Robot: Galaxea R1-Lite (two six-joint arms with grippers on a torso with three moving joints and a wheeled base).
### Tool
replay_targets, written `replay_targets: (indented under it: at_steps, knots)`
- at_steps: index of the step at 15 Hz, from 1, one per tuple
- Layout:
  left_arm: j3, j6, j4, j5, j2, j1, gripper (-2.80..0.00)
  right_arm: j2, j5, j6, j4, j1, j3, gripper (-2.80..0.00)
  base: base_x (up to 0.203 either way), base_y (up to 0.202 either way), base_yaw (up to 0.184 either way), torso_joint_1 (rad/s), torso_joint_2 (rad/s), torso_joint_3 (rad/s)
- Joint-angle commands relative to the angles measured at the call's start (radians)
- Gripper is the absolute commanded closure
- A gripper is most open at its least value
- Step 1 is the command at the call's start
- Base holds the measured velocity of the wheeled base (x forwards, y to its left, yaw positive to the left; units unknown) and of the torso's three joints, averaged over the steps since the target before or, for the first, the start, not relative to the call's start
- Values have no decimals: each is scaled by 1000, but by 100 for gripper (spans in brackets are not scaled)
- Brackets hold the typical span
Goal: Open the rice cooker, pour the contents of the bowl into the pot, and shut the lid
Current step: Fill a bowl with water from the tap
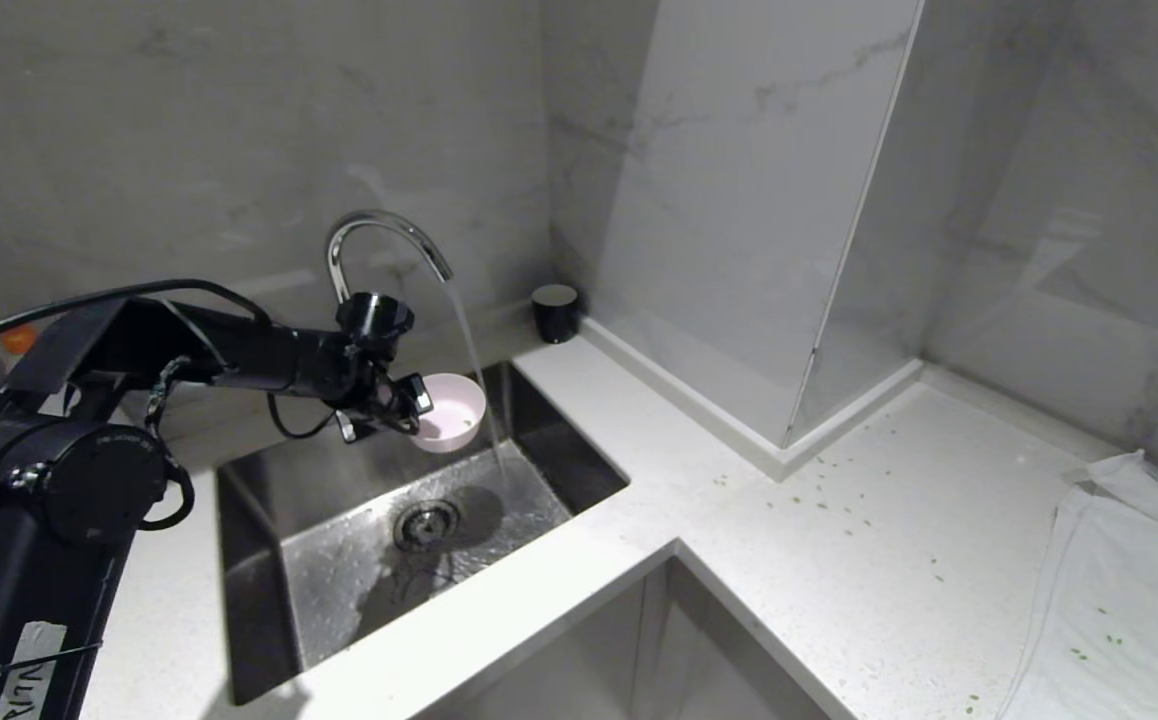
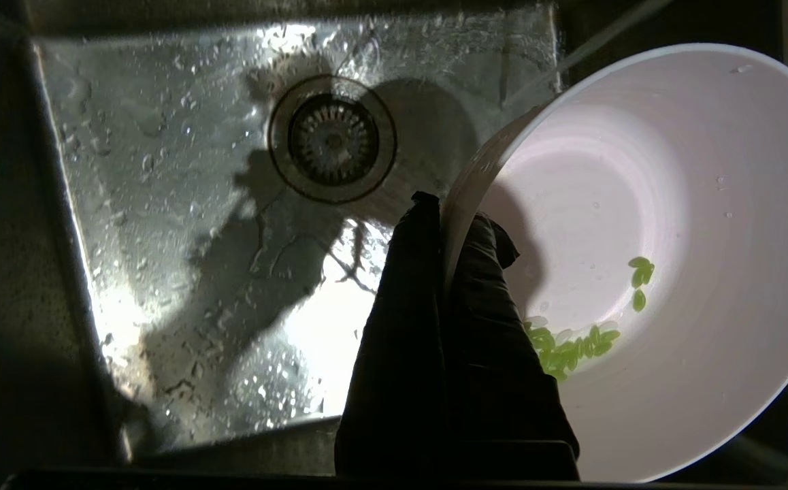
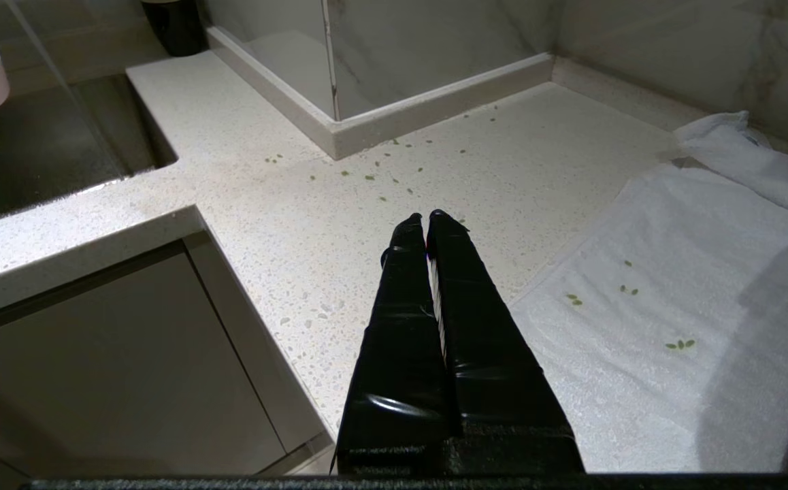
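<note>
Over steel sink (image 1: 269,560), left hand (image 2: 445,224) clamped on bowl (image 2: 673,224) rim, beside running tap (image 1: 379,240)

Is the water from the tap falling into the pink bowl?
No, the water stream drops past the bowl into the sink, beside the rim held by the left pincer.

You will find one marking only: a white label (image 1: 27,672) on the left arm (image 1: 29,520) carries handwritten characters, cut off at the frame edge and not legible. Nothing else bears text.
</note>
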State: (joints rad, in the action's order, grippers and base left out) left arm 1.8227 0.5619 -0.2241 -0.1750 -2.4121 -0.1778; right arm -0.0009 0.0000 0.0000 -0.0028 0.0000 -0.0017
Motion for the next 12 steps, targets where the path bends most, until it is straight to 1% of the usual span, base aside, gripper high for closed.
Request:
replay_targets:
  at_steps: [1,3,5,7,10,12]
  knots:
    - [125,2,-21,-9,-111,3,0,0,0,0,0,0,0,0,0,0,0,0,0,0]
    - [142,-2,-26,-12,-130,-1,0,-1,0,0,0,1,0,0,0,0,0,0,0,0]
    - [138,11,-7,-12,-134,1,0,1,0,0,0,1,0,0,0,0,0,0,0,0]
    - [115,38,-24,-9,-113,4,0,1,0,0,0,1,0,0,0,0,0,0,0,0]
    - [59,32,-27,-5,-63,0,0,1,0,0,0,0,0,0,0,0,0,0,0,0]
    - [47,30,-27,-11,-49,-21,0,1,0,0,0,1,0,0,0,0,0,0,0,0]
